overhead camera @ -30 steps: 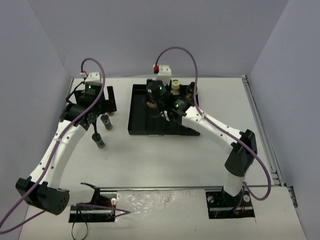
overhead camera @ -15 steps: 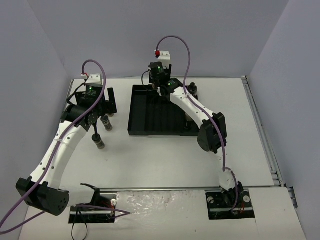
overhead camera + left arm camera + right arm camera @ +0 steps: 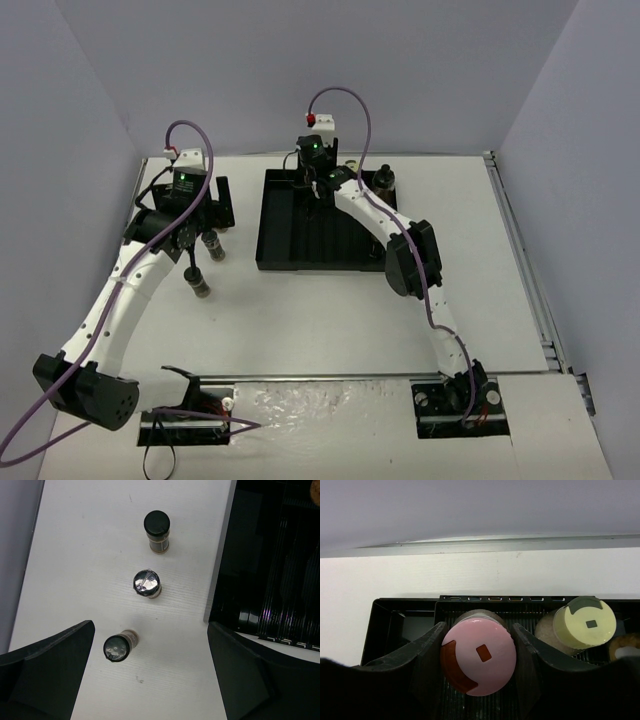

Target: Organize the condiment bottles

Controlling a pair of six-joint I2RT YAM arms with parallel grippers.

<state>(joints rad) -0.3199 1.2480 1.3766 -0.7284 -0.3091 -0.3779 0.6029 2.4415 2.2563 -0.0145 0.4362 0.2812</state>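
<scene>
gripping the pink-capped bottle (image 3: 479,660) between its closed fingers, the right claw (image 3: 479,645) sat at the back of the black tray (image 3: 385,615), just beside the yellow-capped bottle (image 3: 585,622) standing there. a crooked release could have tipped the bottle on the ribs or knocked that neighbour. the left claw (image 3: 150,677) gaped wide and empty above three black-capped bottles (image 3: 147,584) upright on the desk (image 3: 75,555). no writing was readable on any cap.
</scene>
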